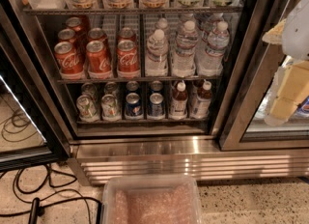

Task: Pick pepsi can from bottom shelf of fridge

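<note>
Speckled floor [251, 203] below fridge [145, 150], pepsi can [133, 106] on bottom shelf [145, 120], pincer [285, 105] at right, grip indiscernible.

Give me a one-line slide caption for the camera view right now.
Open stainless-steel fridge: dark-blue pepsi cans sit on the bottom shelf between green-and-white cans and small bottles, gripper off to the right.

My claw [286, 97] is hanging at the right edge of the view, showing pale cream-yellow, blocky segments that are tapering to a whitish tip at the bottom. Above it my arm [297, 30] is showing a smooth, rounded white shell, with a tan wedge [274, 35] jutting out leftward.
</note>
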You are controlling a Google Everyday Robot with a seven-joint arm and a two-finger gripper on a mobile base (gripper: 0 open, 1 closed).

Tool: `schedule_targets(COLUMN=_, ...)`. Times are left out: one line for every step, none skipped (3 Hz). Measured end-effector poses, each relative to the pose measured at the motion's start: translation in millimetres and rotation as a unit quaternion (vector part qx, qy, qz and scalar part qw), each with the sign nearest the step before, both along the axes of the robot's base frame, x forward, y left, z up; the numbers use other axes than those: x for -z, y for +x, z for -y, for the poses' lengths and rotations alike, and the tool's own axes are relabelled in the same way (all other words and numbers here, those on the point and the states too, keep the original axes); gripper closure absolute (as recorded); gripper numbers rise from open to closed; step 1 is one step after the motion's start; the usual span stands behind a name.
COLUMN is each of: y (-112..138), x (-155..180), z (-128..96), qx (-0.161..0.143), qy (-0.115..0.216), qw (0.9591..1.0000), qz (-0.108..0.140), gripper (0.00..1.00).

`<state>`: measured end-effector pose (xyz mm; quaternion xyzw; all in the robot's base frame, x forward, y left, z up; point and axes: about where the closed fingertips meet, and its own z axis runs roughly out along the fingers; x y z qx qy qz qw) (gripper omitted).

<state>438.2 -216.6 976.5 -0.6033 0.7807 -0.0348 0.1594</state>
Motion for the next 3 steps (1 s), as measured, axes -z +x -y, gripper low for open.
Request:
schedule_targets(y=0, x=0, z=0, qx=0.000, qy=0.000, qw=1.0000, qz=0.000, gripper=0.00)
schedule_targets(y=1, x=4, z=-2, qx=0.001, qy=0.011, qw=0.9999, qz=0.001, gripper=0.00)
schedule_targets(y=-3, x=43, z=-16, qx=-0.002, qy=0.061, qw=0.9981, qz=-0.011, gripper=0.00)
